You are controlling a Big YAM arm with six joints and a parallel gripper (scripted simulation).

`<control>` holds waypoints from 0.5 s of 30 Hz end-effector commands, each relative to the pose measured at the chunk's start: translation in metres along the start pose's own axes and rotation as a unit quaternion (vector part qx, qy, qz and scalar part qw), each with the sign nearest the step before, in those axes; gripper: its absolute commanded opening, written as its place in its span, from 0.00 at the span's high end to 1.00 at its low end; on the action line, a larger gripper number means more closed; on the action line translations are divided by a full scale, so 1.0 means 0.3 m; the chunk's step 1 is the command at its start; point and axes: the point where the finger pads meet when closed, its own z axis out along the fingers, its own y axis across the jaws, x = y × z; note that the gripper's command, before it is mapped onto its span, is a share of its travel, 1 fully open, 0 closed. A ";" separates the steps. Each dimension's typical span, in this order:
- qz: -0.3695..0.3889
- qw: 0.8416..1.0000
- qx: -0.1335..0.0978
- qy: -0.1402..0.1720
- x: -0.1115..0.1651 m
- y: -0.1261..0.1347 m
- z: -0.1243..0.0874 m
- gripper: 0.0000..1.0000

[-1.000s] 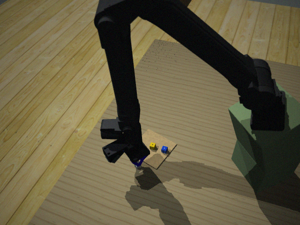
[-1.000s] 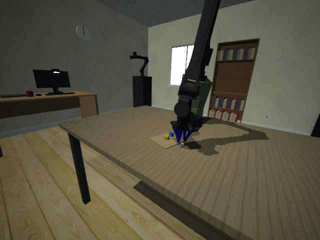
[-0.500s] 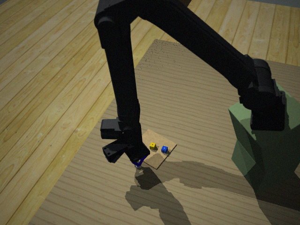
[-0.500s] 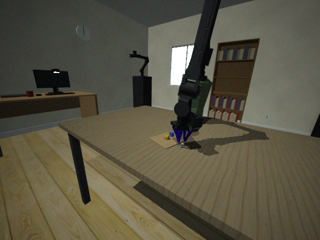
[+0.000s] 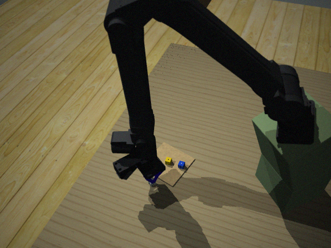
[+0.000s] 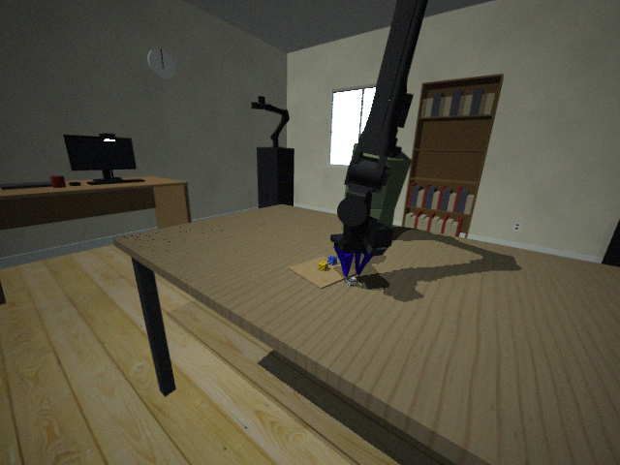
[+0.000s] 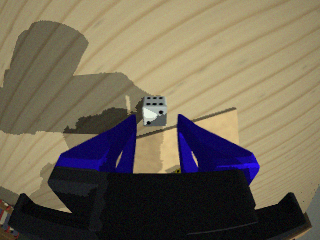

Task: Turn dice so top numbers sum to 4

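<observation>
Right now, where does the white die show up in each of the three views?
Top: white die at lower centre, just under the blue fingertips, off the mat's lower-left edge.
Exterior: mid-frame, below the gripper, beside the mat's edge.
Wrist: centre, beyond the fingers, nearer the left fingertip.
Shared landmark: the mat edge next to the die.

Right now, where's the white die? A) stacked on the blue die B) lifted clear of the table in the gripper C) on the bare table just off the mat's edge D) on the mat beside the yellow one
C: the white die sits on the table just past the mat edge, beyond the gripper fingertips; only the yellow die and blue die are on the mat.
</observation>
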 end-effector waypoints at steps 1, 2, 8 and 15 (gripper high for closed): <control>0.001 1.000 0.003 -0.004 -0.008 0.014 -0.002 0.66; 0.001 1.000 0.003 -0.004 -0.007 0.014 -0.002 0.66; 0.001 1.000 0.004 -0.005 -0.012 0.010 -0.002 0.66; 0.001 1.000 0.004 -0.006 -0.013 0.010 -0.002 0.66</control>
